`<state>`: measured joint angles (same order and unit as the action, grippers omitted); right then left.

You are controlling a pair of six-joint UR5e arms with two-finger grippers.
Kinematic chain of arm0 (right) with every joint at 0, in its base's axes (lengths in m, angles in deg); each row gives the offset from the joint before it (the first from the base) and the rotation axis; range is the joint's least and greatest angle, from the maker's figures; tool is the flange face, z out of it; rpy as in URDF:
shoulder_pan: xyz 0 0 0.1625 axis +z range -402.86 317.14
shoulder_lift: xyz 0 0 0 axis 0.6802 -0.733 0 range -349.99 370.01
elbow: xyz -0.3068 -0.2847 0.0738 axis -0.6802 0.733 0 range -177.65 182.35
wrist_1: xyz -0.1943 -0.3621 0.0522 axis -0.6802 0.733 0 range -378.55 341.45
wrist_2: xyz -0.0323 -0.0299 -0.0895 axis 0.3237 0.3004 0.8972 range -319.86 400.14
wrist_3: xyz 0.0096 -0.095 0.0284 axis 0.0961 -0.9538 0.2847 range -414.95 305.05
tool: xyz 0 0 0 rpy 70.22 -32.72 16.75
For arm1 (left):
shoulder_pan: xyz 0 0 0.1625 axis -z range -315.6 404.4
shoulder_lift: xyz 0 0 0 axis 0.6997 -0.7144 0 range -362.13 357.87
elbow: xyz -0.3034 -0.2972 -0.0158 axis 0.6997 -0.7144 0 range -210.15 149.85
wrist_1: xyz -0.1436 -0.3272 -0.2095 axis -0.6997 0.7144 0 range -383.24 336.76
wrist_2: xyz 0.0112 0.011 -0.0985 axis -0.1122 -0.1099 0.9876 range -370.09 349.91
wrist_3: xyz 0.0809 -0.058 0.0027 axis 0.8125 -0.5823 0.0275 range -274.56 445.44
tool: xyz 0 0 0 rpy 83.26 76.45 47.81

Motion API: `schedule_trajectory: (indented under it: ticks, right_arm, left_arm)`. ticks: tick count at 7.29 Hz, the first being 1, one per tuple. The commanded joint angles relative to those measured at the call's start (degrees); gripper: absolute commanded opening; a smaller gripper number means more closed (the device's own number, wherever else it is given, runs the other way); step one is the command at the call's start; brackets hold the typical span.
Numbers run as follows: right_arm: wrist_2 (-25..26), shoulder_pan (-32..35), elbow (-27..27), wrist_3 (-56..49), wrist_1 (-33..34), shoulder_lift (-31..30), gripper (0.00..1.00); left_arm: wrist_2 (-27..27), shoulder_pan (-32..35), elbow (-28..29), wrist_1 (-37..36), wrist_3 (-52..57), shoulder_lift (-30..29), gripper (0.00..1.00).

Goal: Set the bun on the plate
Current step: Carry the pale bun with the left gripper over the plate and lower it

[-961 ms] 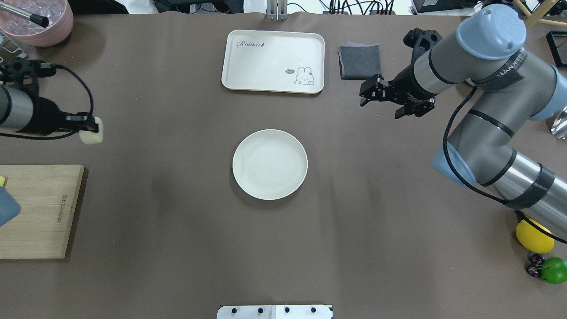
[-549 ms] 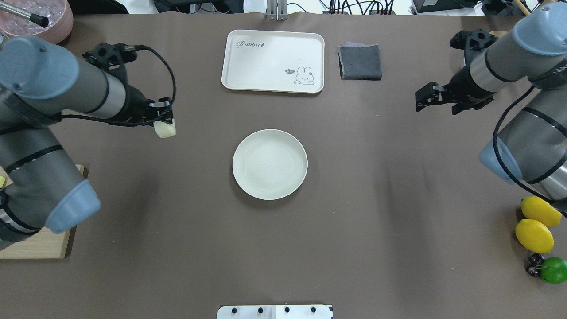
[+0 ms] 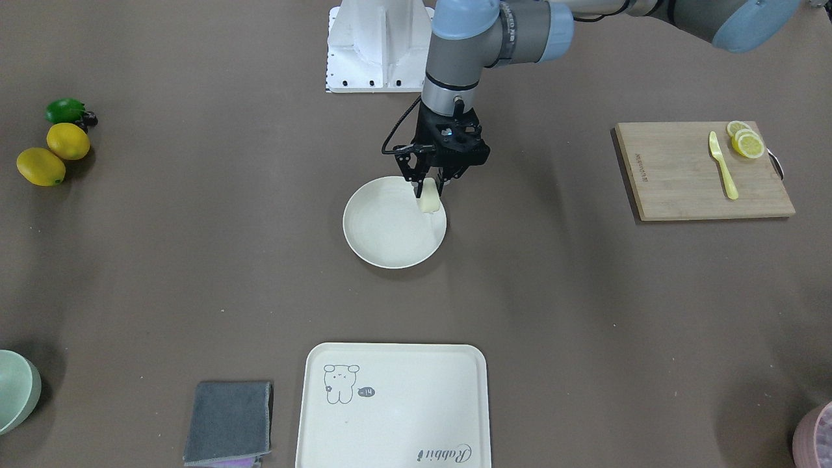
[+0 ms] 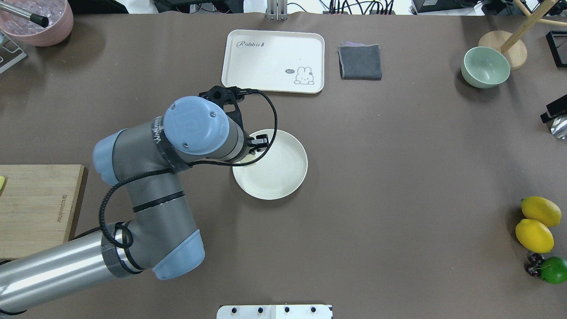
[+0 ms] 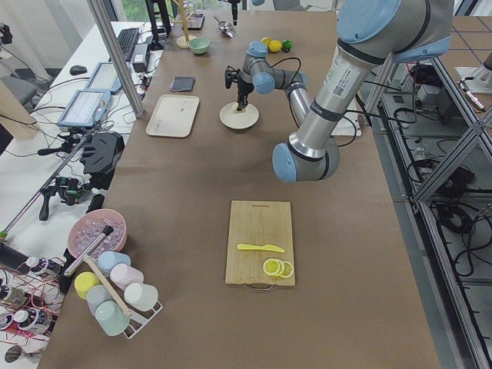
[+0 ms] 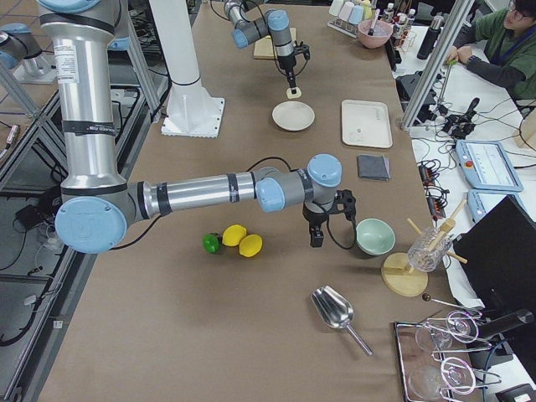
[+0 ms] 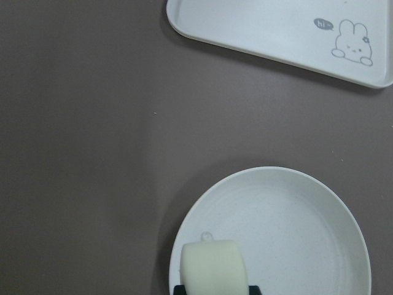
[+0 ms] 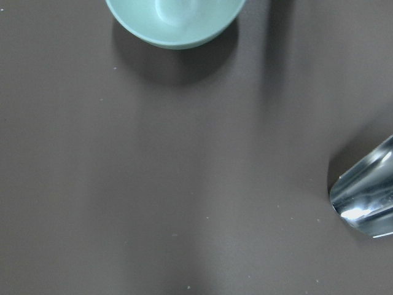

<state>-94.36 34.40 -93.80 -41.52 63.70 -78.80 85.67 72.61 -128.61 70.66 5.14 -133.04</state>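
The bun [image 3: 428, 197] is a small pale cream block clamped between the fingers of my left gripper [image 3: 429, 190], which is shut on it. It hangs just over the left edge of the round cream plate [image 3: 383, 234]. The left wrist view shows the bun [image 7: 213, 265] above the plate [image 7: 295, 227] near its rim. From overhead, my left arm covers the bun and part of the plate [image 4: 281, 175]. My right gripper [image 6: 316, 233] hovers at the far right beside the green bowl [image 6: 374, 235]; I cannot tell whether it is open or shut.
A cream tray [image 4: 273, 60] with a rabbit drawing and a folded grey cloth [image 4: 360, 62] lie beyond the plate. A cutting board [image 3: 695, 170] carries lemon slices and a knife. Lemons [image 4: 534, 223] and a lime sit at the right edge. A metal scoop [image 8: 365, 203] lies near the bowl.
My left arm has swung right, carrying the bun from the table's left side to above the plate. My right arm has pulled back to the right, uncovering the green bowl.
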Motion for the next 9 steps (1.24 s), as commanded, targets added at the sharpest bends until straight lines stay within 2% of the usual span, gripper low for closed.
schedule_trajectory:
  ticks: [1, 4, 7, 8, 9]
  right_arm:
    - [-1.6, 1.8, 0.3, -2.1, 0.4, -1.5, 1.0]
    - [-1.6, 2.5, 0.3, -2.1, 0.4, -1.5, 1.0]
    - [-2.2, 2.5, 0.2, -1.8, 0.4, -1.5, 1.0]
    - [-2.2, 2.6, 0.1, -1.7, 0.4, -1.5, 1.0]
    - [-2.2, 3.0, 0.0, -1.7, 0.4, -1.5, 1.0]
  left_arm:
    - [-4.9, -3.3, 6.2, 4.7, -0.7, -2.3, 0.4]
    - [-6.3, -4.9, 14.0, 6.7, -1.8, -6.9, 0.4]
    - [-6.3, -5.0, 15.6, 6.8, -1.6, -6.7, 0.43]
    - [-6.2, -5.0, 15.5, 6.8, -1.4, -6.7, 0.94]
    - [-6.2, -5.0, 15.2, 6.7, -1.4, -6.7, 0.98]
